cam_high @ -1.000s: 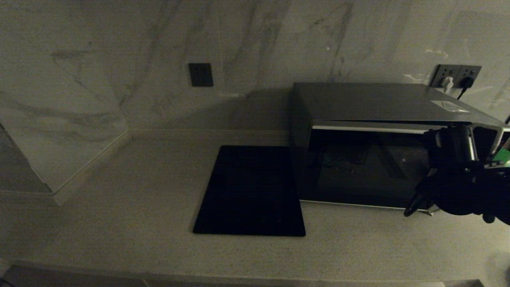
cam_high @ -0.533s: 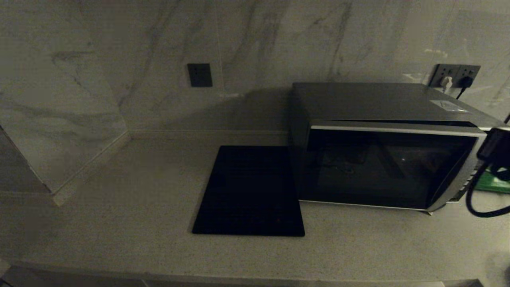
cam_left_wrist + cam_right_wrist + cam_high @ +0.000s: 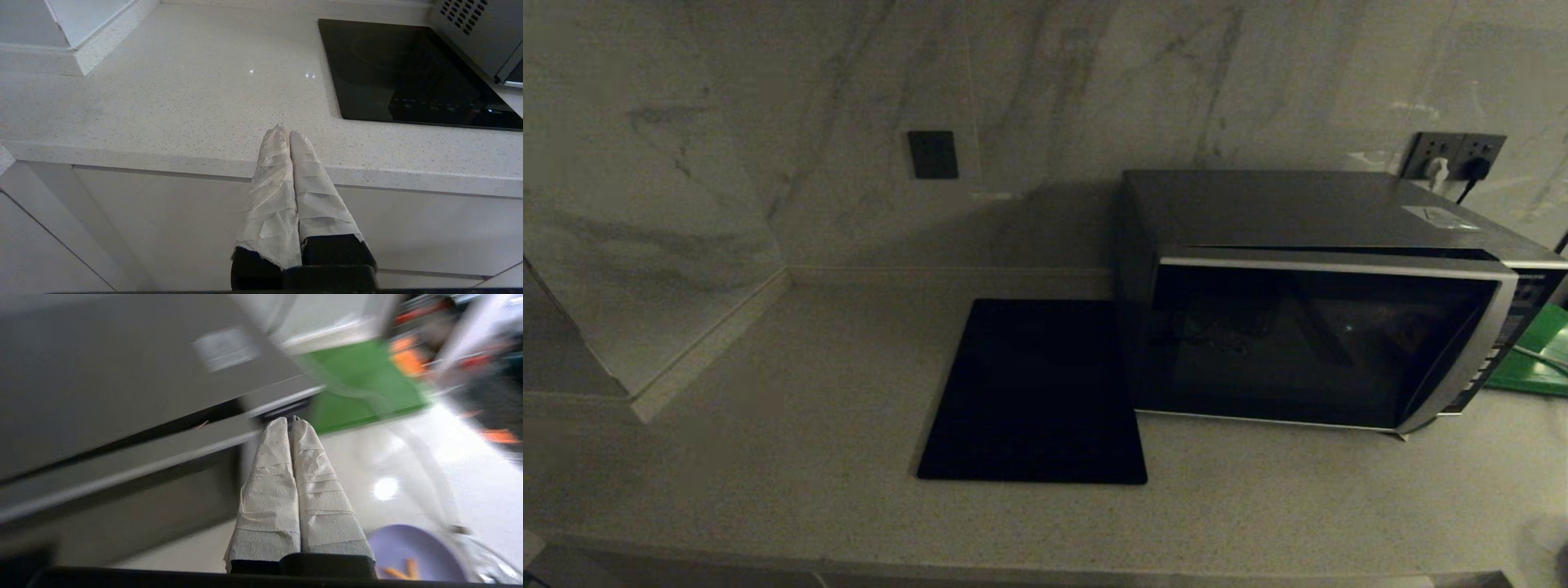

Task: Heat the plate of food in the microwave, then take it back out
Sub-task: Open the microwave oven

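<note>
**Head view: microwave with its door nearly shut on a pale stone counter**

Head view shows a pale speckled counter [image 3: 768,457] against a marbled wall. The microwave [image 3: 1307,294], the largest thing here, stands at the right, its black glass door almost closed with a thin dark gap along the top edge. Just beside it on the left lies a flat black slab [image 3: 1037,392], touching or nearly touching the oven's base. A green board [image 3: 1535,359] lies on the counter past the microwave's right end. Neither arm shows in this view.

Right wrist view, blurred, has the right gripper [image 3: 291,421] with its cloth-wrapped fingers pressed together, holding nothing, near the microwave's upper front corner. The plate of food [image 3: 412,549], lavender with orange sticks, rests on the counter low beside the gripper.

Left wrist view shows the left gripper [image 3: 285,131], fingers pressed together and empty, at the counter's front edge, well apart from the slab.
</note>
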Motion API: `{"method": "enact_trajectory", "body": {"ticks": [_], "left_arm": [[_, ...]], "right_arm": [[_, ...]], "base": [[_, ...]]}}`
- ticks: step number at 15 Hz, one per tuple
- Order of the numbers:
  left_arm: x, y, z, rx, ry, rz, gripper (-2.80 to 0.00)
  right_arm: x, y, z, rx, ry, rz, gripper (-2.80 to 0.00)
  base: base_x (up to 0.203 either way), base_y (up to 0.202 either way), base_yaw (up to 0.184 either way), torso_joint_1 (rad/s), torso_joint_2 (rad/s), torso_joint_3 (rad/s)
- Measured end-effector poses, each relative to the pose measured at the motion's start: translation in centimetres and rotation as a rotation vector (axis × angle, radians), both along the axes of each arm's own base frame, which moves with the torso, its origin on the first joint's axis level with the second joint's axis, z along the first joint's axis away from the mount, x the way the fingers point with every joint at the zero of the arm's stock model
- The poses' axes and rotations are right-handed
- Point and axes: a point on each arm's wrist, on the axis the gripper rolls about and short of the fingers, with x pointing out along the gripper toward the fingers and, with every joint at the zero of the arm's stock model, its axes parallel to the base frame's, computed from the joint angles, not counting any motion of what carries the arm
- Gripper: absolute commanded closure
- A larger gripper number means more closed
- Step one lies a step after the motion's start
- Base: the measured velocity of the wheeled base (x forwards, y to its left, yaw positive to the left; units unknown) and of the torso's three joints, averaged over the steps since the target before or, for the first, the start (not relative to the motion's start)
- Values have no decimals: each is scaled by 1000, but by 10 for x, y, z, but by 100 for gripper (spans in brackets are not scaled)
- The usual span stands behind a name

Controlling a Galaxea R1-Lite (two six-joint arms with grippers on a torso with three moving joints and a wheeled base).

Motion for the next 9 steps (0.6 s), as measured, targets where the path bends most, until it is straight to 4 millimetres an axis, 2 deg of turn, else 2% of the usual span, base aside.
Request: {"method": "enact_trajectory", "body": {"ticks": [4, 9], "left_arm": [[0, 0, 0, 0, 0, 1, 0], [0, 0, 0, 0, 0, 0, 0]], "right_arm": [[29, 1, -7, 215, 143, 216, 0], [70, -5, -14, 345, 202, 215, 0]], "base": [[0, 0, 0, 0, 0, 0], [0, 0, 0, 0, 0, 0]]}}
